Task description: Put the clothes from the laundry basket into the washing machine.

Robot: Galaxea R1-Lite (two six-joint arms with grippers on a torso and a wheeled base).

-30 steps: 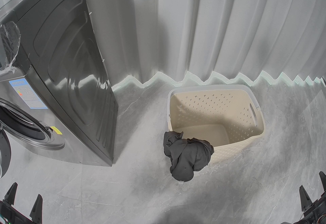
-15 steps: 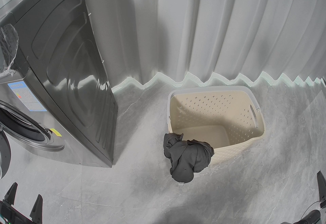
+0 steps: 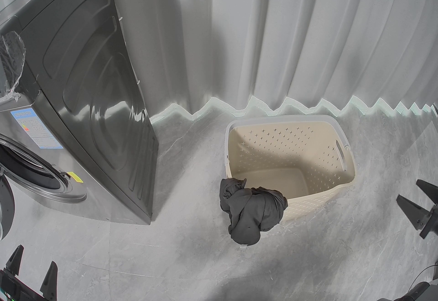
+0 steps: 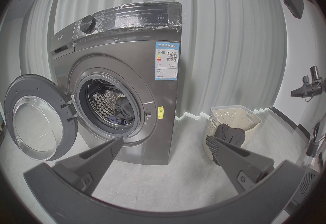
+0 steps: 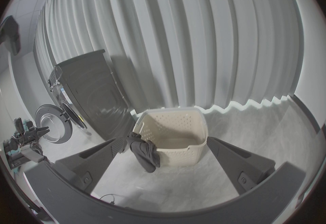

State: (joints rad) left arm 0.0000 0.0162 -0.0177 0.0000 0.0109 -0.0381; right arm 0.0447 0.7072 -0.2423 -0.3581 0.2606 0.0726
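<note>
Grey cloth (image 3: 250, 215), dark and crumpled, hangs over the near left corner of the laundry basket (image 3: 292, 146), on the side toward the washing machine (image 3: 86, 101). Most of it falls down the outside wall, to the floor (image 3: 182, 247) or very close to it; whether it touches the floor is hard to make out. How much of it lies inside the rim is hidden by its own folds. The basket is cream plastic with small star-shaped holes, and it stands before the white curtain (image 3: 273, 32), apart from the machine.

From the head view the front of the machine is cut off by the picture's edge, and the door (image 4: 37, 117) shows there only as a dark sliver. The left wrist view gives the whole front: the round door is swung fully open, and inside the drum (image 4: 102, 99) lies some dark laundry (image 4: 123, 109). It is too shadowed to tell if this is one piece or several.

The left gripper (image 3: 33, 261) is low before the machine, partly cut off by the picture's lower edge. Its two fingers are spread wide, with nothing between them and touching nothing. The right gripper (image 3: 408, 189) is in the air to the right of the basket, well apart from the cloth, its body cut off by the picture's edge. Its fingers are also spread wide and carry nothing
</note>
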